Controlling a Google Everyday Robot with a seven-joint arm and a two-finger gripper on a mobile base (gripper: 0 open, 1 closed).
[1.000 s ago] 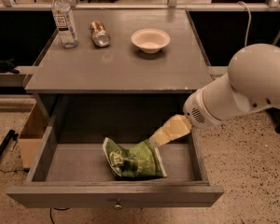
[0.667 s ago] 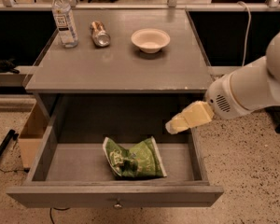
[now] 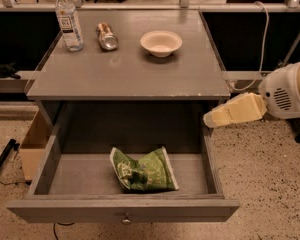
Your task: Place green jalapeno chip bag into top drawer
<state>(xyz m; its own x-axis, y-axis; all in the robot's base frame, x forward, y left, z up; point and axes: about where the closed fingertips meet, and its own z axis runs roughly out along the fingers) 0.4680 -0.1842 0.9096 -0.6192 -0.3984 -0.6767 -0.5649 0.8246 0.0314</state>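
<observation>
The green jalapeno chip bag (image 3: 144,170) lies crumpled on the floor of the open top drawer (image 3: 125,210), near its front middle. The drawer is pulled out under the grey table, its round metal knob at the front. My gripper (image 3: 212,119) is at the right, just outside the drawer's right wall and above it, level with the table's edge. It is empty and apart from the bag.
On the grey table top (image 3: 130,74) stand a water bottle (image 3: 69,20), a silver can (image 3: 107,36) lying on its side and a white bowl (image 3: 161,43). A cardboard box (image 3: 34,144) sits on the floor left of the drawer. Speckled floor lies to the right.
My gripper has moved up and to the right, out of the drawer and away from the bag. The bag has stayed in place in the drawer.
</observation>
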